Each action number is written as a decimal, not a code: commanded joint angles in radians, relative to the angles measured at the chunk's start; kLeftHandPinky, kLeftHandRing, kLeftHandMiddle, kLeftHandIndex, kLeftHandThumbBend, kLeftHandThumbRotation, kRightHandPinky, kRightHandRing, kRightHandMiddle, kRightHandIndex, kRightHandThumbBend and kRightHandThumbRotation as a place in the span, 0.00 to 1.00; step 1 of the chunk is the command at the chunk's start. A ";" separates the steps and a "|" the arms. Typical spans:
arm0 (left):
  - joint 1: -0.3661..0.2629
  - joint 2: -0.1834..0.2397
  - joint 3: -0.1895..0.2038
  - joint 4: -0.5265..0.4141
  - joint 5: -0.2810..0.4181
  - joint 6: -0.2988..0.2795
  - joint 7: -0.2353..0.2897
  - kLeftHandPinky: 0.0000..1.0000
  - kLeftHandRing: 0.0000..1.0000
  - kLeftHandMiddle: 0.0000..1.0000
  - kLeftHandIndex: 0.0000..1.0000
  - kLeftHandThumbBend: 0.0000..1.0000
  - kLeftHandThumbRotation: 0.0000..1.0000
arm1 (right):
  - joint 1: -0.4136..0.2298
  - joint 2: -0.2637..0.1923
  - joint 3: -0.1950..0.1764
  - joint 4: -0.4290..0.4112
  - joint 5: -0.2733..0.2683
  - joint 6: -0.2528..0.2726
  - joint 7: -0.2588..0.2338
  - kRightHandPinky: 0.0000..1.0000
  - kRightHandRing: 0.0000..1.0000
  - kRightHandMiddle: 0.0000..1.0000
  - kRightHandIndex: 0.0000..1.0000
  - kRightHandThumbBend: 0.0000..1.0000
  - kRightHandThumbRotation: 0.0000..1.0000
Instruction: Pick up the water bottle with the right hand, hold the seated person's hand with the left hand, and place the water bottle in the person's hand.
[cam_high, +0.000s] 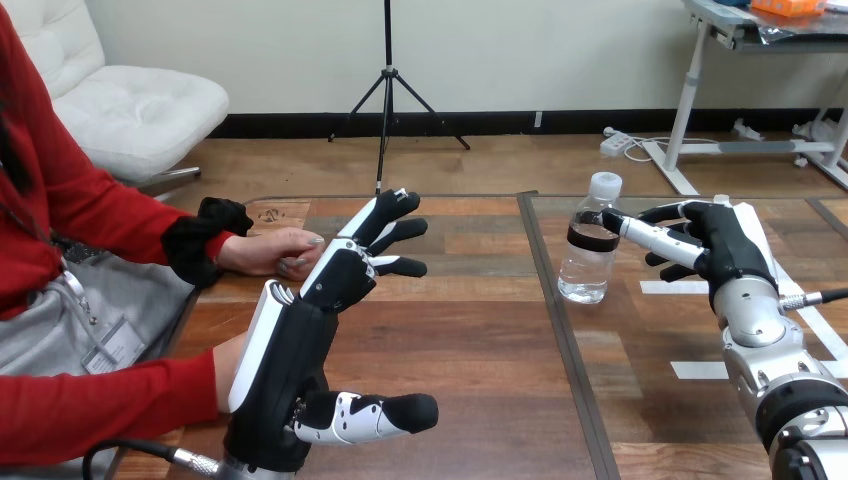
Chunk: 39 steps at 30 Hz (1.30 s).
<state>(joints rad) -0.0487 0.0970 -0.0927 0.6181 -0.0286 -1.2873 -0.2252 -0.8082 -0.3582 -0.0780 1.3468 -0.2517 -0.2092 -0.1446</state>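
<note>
1. Counter (480, 340): wooden, split by a dark seam running front to back. Its near edge and right side edge are cut off.

2. Left hand (300, 340): raised over the counter's left half, with its white back turned to the left. The fingers are held straight and spread, pointing away and to the right. The thumb is stuck out to the right, and nothing is gripped. The wrist is cut off by the bottom edge.

3. Right hand (725, 250): placed just right of the bottle, palm turned toward it. It is loosely open and closed round nothing. One finger (650, 238) is stretched left to the bottle's shoulder; whether it touches cannot be told. The forearm is cut off at the lower right corner.

4. Person's farther hand (268, 250): laid palm down on the counter at the left. Its fingertips are met by the left hand's fingers in the view; whether they are in contact cannot be told.

5. Person's nearer hand (228, 368): mostly hidden behind the left hand's back, so its pose cannot be made out.

6. Water bottle (588, 262): clear, stood upright on the counter right of the seam. Its long axis is vertical, with the white cap (605, 185) on top and a dark band (590, 238) around it. It is well apart from both of the person's hands.

7. Tape marks (672, 287): white strips, stuck flat on the counter below the right hand.
</note>
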 joint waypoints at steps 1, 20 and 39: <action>-0.051 -0.009 0.017 -0.026 0.006 -0.006 0.017 0.67 0.83 0.89 0.89 1.00 0.65 | -0.070 -0.026 0.023 -0.018 -0.018 -0.041 -0.021 0.23 0.29 0.35 0.43 1.00 0.54; -0.067 -0.001 0.006 -0.033 0.006 0.022 0.012 0.69 0.84 0.90 0.90 1.00 0.66 | -0.043 -0.067 0.083 -0.035 -0.069 -0.113 -0.051 0.28 0.34 0.42 0.42 1.00 0.56; -0.086 0.010 0.001 -0.017 -0.004 0.026 0.003 0.70 0.84 0.90 0.90 1.00 0.66 | 0.002 -0.110 0.179 -0.073 -0.185 -0.255 -0.235 0.19 0.23 0.30 0.32 1.00 0.69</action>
<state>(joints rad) -0.0656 0.1004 -0.0974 0.6180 -0.0255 -1.2625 -0.2199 -0.7942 -0.4410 0.0687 1.3312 -0.4106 -0.4309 -0.3218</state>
